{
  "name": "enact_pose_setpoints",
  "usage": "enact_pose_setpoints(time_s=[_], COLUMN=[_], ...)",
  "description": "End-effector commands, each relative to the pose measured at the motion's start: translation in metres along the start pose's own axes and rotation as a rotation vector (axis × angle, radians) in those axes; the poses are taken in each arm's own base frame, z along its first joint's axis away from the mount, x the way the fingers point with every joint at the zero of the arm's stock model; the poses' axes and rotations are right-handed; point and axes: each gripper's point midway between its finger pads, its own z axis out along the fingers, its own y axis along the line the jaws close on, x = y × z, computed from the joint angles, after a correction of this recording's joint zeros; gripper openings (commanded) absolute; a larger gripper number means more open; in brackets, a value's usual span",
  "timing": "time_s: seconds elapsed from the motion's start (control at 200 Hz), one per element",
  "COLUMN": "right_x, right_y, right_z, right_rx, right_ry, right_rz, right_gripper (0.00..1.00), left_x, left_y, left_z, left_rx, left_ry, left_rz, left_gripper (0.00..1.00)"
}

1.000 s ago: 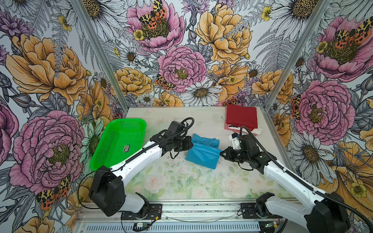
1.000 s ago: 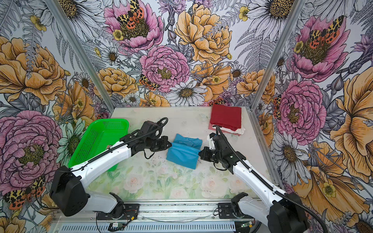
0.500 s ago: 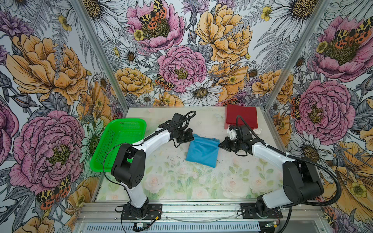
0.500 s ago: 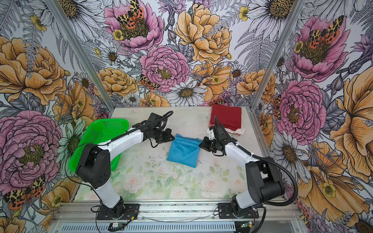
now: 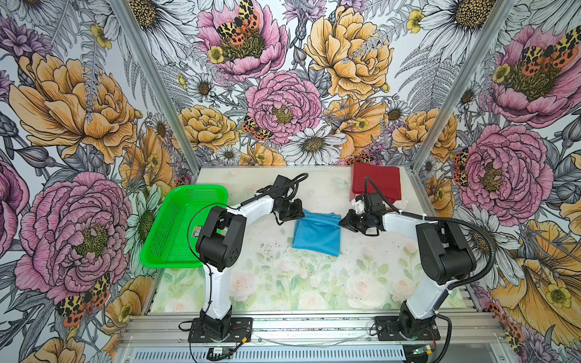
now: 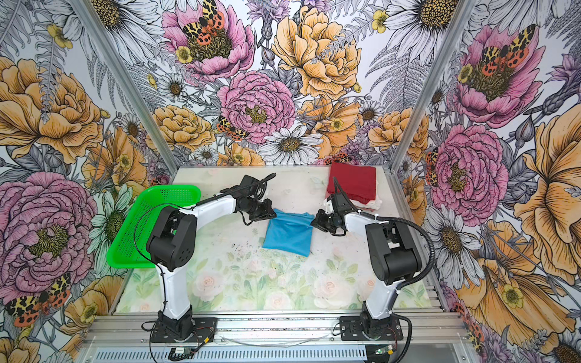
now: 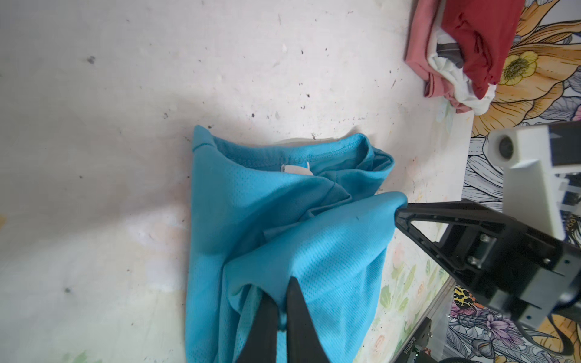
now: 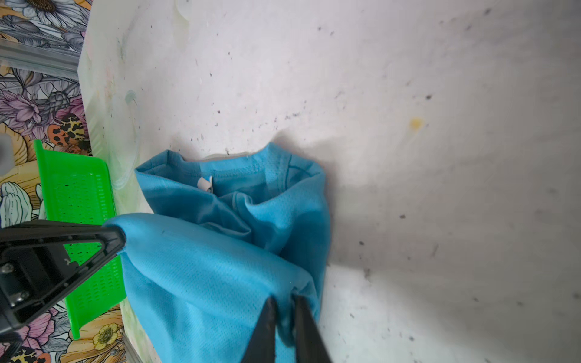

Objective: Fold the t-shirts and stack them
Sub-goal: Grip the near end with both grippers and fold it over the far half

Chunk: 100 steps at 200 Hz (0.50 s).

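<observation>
Fingers of the left gripper point(image 7: 282, 314) stood nearly closed, pinching a raised corner of the sky-blue shirt point(image 5: 317, 234); the right gripper point(image 8: 284, 323) nipped the opposite corner the same way. The shirt lay half folded mid-table point(image 5: 283, 283), collar toward the back wall, between the green basket point(image 5: 176, 232) and the dark red shirt point(image 5: 377, 182) topping the far-right stack.
</observation>
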Motion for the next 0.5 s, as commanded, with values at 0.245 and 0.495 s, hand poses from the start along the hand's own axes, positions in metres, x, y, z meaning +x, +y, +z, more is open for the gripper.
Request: enact_pose_setpoints(time_s=[0.245, 0.495], right_x=[-0.011, 0.016], right_y=[0.072, 0.107], right_z=[-0.055, -0.018], right_rx=[-0.205, -0.280], right_ry=[-0.122, 0.008], right_rz=[-0.273, -0.342], right_gripper=[0.81, 0.84], left_x=[-0.034, 0.004], left_y=[-0.004, 0.010], left_z=[-0.060, -0.081], left_rx=[0.046, 0.044], left_ry=[-0.171, -0.180], left_rz=[-0.006, -0.026], left_gripper=[0.99, 0.99])
